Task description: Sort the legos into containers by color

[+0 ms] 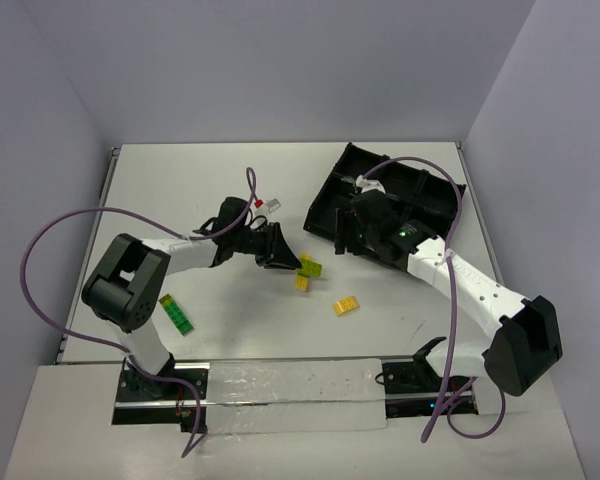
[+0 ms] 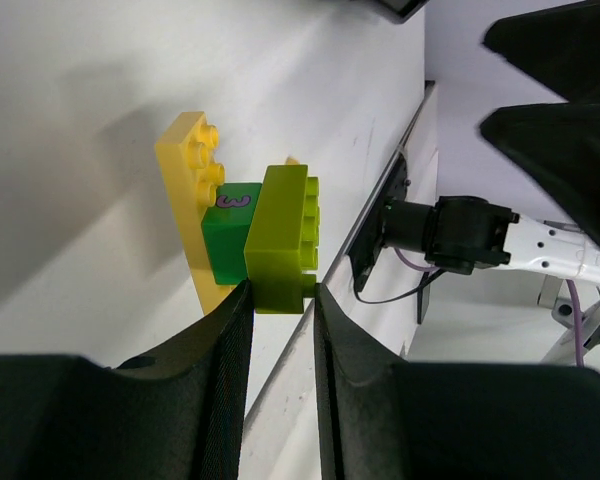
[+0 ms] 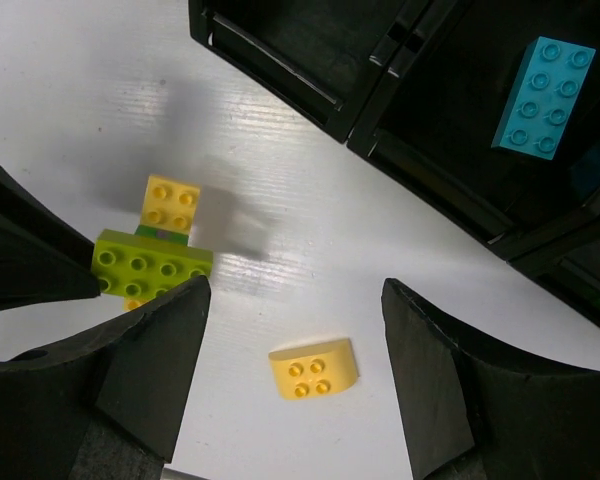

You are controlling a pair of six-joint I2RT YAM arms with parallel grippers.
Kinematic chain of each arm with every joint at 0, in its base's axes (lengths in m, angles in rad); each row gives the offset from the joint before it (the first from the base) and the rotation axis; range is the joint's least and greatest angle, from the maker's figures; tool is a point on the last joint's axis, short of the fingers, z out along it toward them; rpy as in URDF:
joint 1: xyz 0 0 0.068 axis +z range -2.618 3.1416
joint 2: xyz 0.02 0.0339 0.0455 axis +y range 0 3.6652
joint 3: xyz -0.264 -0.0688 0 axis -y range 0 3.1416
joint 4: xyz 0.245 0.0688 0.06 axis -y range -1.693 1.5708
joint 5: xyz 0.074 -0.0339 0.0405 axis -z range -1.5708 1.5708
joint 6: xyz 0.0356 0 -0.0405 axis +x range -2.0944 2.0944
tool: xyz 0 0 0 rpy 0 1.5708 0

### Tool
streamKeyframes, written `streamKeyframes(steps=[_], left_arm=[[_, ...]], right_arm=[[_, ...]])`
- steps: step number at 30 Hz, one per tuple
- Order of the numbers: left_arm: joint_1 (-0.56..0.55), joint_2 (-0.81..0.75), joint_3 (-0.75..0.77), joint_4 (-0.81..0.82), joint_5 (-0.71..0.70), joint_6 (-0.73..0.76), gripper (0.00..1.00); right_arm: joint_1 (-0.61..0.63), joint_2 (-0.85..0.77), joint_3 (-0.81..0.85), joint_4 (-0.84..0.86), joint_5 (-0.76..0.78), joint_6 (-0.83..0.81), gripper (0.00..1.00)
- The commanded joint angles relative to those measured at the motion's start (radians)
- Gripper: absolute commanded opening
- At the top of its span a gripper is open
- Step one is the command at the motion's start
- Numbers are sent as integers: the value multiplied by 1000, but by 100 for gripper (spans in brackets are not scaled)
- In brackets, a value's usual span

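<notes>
My left gripper [image 1: 283, 250] is shut on a lime brick [image 2: 283, 235] at the end of a short stack. The stack also has a green brick [image 2: 230, 238] and a long yellow brick [image 2: 185, 190], and it is held above mid-table [image 1: 308, 268]. My right gripper [image 1: 340, 236] is open and empty above the table beside the black tray [image 1: 420, 175]. In the right wrist view its fingers [image 3: 170, 340] stand either side of a loose rounded yellow brick [image 3: 314, 367], which also shows in the top view [image 1: 346, 306]. A cyan brick [image 3: 543, 83] lies in a tray compartment. A green brick [image 1: 177, 314] lies near the left arm's base.
The tray's near wall [image 3: 280, 60] is close behind the right gripper. A small red-and-white fitting is part of the left gripper. Purple cables loop off both arms. Grey walls enclose the table on three sides.
</notes>
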Motion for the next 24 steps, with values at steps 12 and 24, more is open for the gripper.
streamKeyframes(steps=[12, 24], left_arm=[[2, 107, 121, -97, 25, 142, 0], [3, 107, 165, -232, -42, 219, 75]], right_arm=[[42, -1, -9, 132, -287, -263, 84], [108, -20, -101, 292, -332, -550, 79]])
